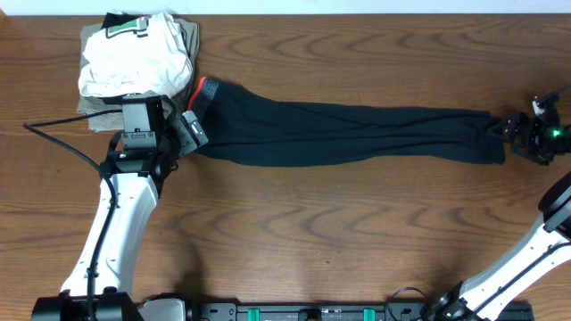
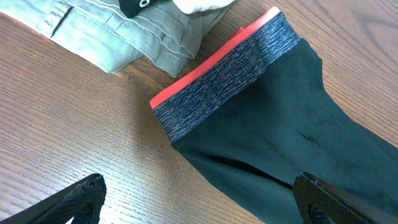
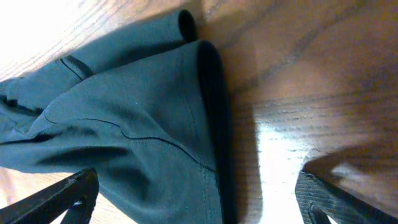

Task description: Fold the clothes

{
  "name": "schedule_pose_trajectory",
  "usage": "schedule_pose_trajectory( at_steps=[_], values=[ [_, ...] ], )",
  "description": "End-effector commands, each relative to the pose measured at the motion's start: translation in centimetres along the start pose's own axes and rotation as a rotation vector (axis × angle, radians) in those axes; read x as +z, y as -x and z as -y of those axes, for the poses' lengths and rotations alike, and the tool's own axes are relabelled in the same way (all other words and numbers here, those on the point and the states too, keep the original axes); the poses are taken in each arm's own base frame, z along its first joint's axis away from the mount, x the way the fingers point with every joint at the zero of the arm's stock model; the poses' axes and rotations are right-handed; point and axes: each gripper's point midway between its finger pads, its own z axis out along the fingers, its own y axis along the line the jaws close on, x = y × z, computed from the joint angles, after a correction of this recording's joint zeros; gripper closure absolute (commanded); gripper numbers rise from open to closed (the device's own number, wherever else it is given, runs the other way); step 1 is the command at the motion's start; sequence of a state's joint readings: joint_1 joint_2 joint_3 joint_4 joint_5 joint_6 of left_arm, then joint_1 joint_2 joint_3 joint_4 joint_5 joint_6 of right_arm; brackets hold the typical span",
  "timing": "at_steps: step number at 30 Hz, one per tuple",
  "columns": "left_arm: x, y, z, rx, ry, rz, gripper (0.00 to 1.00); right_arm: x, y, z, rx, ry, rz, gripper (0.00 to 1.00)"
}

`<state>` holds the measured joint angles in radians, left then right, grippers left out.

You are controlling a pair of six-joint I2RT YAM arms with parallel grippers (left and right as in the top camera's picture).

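Black pants (image 1: 348, 134) lie stretched flat across the table, legs together. Their grey waistband with red lining (image 2: 224, 78) points left, and the leg cuffs (image 3: 208, 93) end at the far right. My left gripper (image 1: 190, 132) hovers open at the waistband's near corner; one fingertip (image 2: 78, 199) is over bare wood, the other over the black cloth. Open too, my right gripper (image 1: 510, 127) sits at the cuff end, one finger (image 3: 59, 199) above the fabric and the other (image 3: 336, 199) over the table. Nothing is held by either.
A pile of folded garments (image 1: 134, 58), white on top of grey-green ones, sits at the back left, right beside the waistband. A black cable (image 1: 62, 143) trails left of the left arm. The table runs on past the right gripper.
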<state>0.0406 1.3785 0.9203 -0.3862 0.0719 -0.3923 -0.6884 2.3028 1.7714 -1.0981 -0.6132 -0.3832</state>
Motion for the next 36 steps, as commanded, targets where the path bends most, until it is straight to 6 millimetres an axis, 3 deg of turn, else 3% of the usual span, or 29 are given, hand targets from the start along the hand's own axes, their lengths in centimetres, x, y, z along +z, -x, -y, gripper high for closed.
schedule_pose_trajectory(
  at_steps=[1,12,20,24,25,27,28,31,34,36],
  values=[
    [0.0,-0.1,-0.3,0.002,0.006,-0.002,0.02,1.7,-0.3,-0.4,-0.032,0.032,-0.028,0.01],
    [0.0,-0.1,-0.3,0.002,0.006,-0.002,0.02,4.6,-2.5,-1.7,-0.050,0.073,-0.150,0.01],
    [0.0,-0.1,-0.3,0.002,0.006,-0.002,0.02,7.5,-4.6,0.1,0.004,0.052,-0.248,0.01],
    [0.0,-0.1,-0.3,0.002,0.006,-0.002,0.02,7.6,-4.7,0.3,0.019,0.047,-0.251,0.16],
    [0.0,-0.2,-0.3,0.002,0.006,-0.003,0.02,7.6,-4.7,0.3,0.020,0.047,-0.251,0.22],
    [0.0,-0.1,-0.3,0.002,0.006,-0.002,0.02,7.6,-4.7,0.4,0.032,0.043,-0.253,0.50],
    [0.0,-0.2,-0.3,0.002,0.006,-0.002,0.02,7.6,-4.8,0.4,0.038,0.041,-0.253,0.58],
    [0.0,-0.1,-0.3,0.002,0.006,-0.002,0.02,7.6,-4.8,0.5,0.042,0.035,-0.256,0.70],
    [0.0,-0.1,-0.3,0.002,0.006,-0.002,0.02,7.6,-4.8,0.7,0.064,0.019,-0.260,0.95],
    [0.0,-0.2,-0.3,0.002,0.006,-0.003,0.02,7.6,-4.8,1.2,0.105,-0.008,-0.259,0.99]
  ],
)
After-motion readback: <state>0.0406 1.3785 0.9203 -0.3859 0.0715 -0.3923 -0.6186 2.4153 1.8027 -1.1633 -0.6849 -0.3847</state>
